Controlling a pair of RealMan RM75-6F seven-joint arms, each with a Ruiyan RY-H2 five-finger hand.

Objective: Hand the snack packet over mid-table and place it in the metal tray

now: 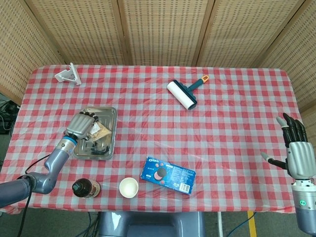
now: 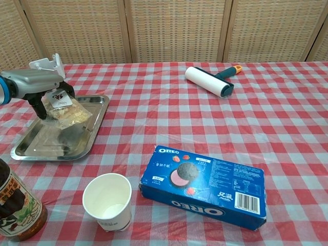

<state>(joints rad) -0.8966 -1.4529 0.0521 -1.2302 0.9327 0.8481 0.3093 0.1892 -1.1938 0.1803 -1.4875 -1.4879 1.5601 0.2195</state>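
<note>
My left hand (image 1: 81, 125) hangs over the metal tray (image 2: 97, 105), its fingers (image 2: 38, 105) grasping the snack packet (image 2: 65, 114). In the chest view the packet sits low over the tray's far half, casting a dark shadow on the tray floor beneath it; I cannot tell whether its lower edge touches the metal. The tray lies near the left edge of the surface (image 1: 237, 123), roughly midway between the far and near sides.

My right hand (image 1: 297, 150) is over the right edge of the surface, toward the near corner, fingers released and spread upward, holding nothing; only the head view shows it.

Other items on the checked cloth: a blue biscuit box (image 2: 204, 184) lying flat near the middle of the near edge; a white paper cup (image 2: 107, 201) upright just left of it; a dark bottle (image 2: 15, 202) at the near left corner; a lint roller (image 1: 183, 93) toward the far edge, centre; and a white bracket (image 1: 68, 75) at the far left corner.
</note>
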